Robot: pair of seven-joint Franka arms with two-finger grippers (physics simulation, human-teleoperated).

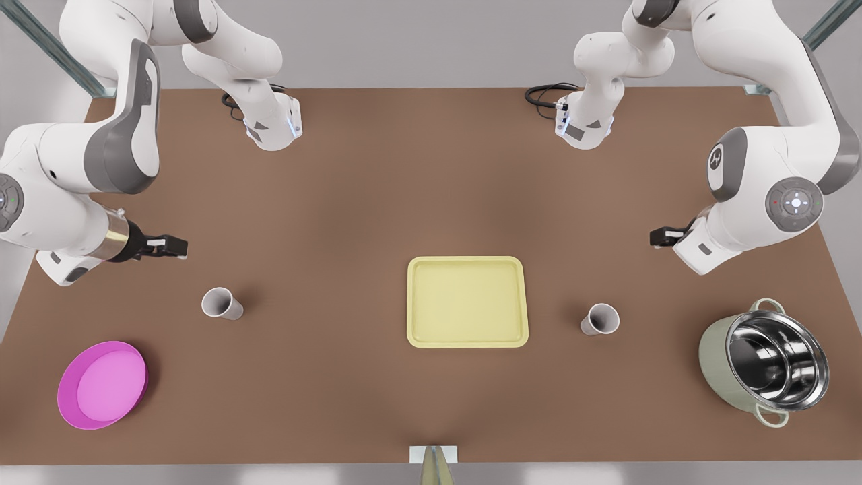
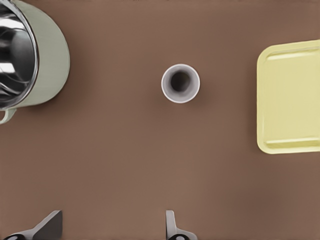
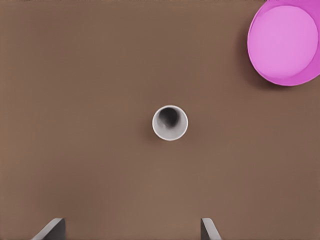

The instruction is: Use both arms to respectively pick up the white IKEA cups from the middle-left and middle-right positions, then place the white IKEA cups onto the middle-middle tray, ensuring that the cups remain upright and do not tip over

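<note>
Two white IKEA cups stand upright on the brown table. One cup (image 1: 221, 303) is at the front view's left and the other cup (image 1: 599, 318) at its right, with the pale yellow tray (image 1: 467, 301) bare between them. My right gripper (image 1: 176, 247) hovers open behind the left-hand cup (image 3: 170, 122), apart from it. My left gripper (image 1: 663, 236) hovers open behind the right-hand cup (image 2: 180, 83), which sits between the tray (image 2: 290, 97) and the pot. Nothing is between the fingers (image 2: 172, 227) of the left gripper or the fingers (image 3: 210, 230) of the right.
A round magenta plate (image 1: 102, 384) (image 3: 287, 42) lies at the front view's near left. A large steel pot (image 1: 764, 360) (image 2: 30, 60) stands at the near right. Both arm bases and their cables are at the table's far edge.
</note>
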